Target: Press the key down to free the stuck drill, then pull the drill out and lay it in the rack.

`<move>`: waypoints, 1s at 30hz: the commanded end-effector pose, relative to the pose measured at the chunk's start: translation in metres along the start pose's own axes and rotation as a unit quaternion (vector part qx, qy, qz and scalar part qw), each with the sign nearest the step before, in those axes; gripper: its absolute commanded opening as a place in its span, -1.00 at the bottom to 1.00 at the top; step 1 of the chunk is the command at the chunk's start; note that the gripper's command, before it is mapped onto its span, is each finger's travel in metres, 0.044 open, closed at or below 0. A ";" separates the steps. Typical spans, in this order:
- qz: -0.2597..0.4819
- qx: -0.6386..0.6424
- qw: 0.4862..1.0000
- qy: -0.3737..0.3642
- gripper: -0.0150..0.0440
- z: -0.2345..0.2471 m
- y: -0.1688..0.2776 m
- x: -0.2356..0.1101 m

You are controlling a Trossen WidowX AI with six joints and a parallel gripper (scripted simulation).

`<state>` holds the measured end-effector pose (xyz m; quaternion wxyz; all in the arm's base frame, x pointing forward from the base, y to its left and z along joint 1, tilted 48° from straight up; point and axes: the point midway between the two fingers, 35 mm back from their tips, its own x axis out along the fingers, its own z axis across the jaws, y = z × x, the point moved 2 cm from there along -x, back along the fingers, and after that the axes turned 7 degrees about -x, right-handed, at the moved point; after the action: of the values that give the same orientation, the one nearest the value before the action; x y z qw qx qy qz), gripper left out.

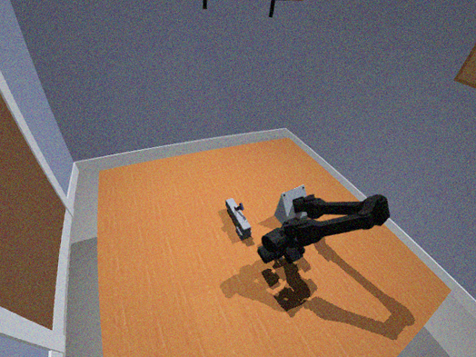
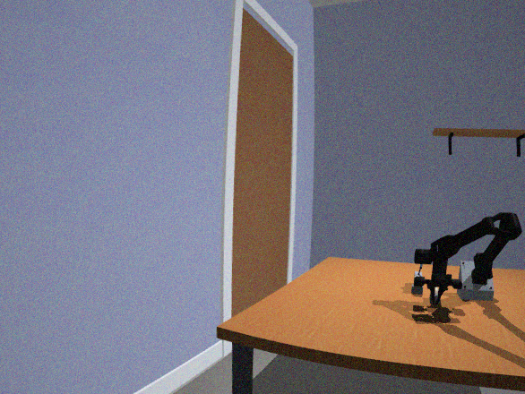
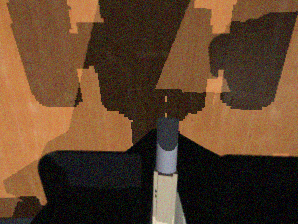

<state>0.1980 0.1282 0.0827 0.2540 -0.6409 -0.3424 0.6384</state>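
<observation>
Drill [image 3: 166, 150] seen gripped in closed pincer [image 3: 166, 195] in wrist view, frame bottom centre, and, small, in exterior view, above bench [image 3: 30, 130]. Top and exterior views show grey rack [image 1: 238, 218] left of pincer [image 1: 279, 250].

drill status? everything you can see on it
The drill is a slim round rod, grey-blue at the tip and pale cream toward the gripper. The dark fingers are shut on it, one on each side. In the wrist view its tip pokes out past them toward the orange table, over the arm's shadow. In the exterior view it points down, just above the wood. Whether the tip touches the wood is unclear. It is not in the grey rack.
</observation>
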 end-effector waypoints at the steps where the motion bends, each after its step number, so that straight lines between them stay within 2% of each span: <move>1: 0.016 0.007 1.000 -0.003 -0.49 0.002 0.007 0.000; 16: 0.016 0.007 1.000 -0.003 -0.49 0.002 0.007 0.000; 17: 0.000 0.000 1.000 0.000 -0.40 0.000 0.000 0.000; 30: 0.000 0.000 1.000 0.000 0.75 0.000 0.000 0.000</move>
<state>0.1983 0.1285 0.0833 0.2553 -0.6406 -0.3441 0.6372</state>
